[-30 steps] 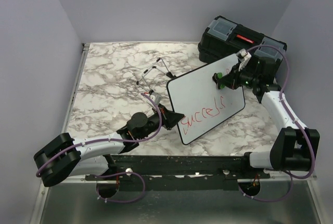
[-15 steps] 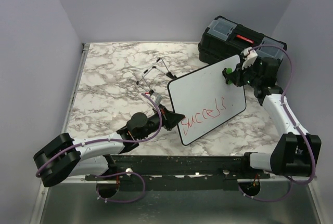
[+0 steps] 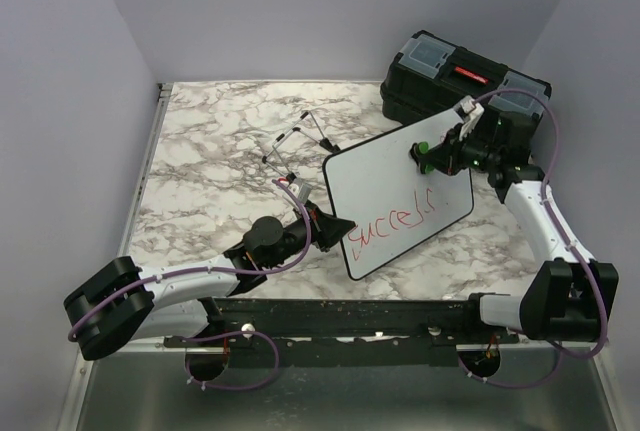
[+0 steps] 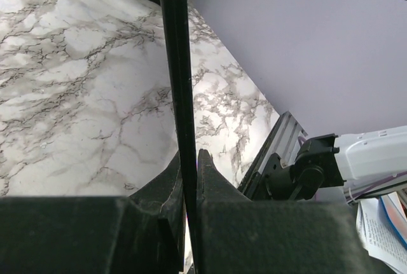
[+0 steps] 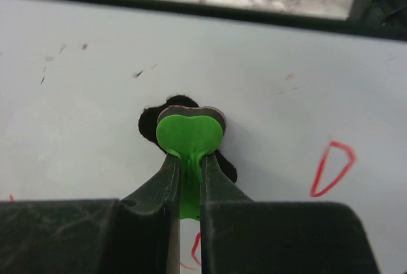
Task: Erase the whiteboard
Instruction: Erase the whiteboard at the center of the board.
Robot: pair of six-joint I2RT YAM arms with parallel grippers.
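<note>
Green plastic marks the handle of a small eraser [image 5: 189, 135], pinched tight between the right fingers [image 5: 172, 175], which are closed on its stem. The eraser's dark felt pad is pressed against the face of the whiteboard [image 5: 82, 96], on its upper right part, above the writing. Close by on the white surface there is a red loop of ink [image 5: 332, 166] and a few faint specks.

The left fingers [image 4: 203, 172] are closed on the whiteboard's thin black rim, which runs up between them as a dark strip in the left wrist view. From above, this grip is near the middle of the board's short left edge.

The board lies between the two arms, over the right half of the worktop [image 3: 210, 151], turned so that its long side runs from near left to far right. I cannot tell whether its lower edge touches the marble. Red handwriting [image 3: 392, 223] runs across its lower half, and the upper half is white.

Behind the board, at the far right corner, stands a black toolbox [image 3: 440, 76] with clear lid compartments. A thin wire stand [image 3: 295, 141] lies on the marble just left of the board, apart from it.
</note>
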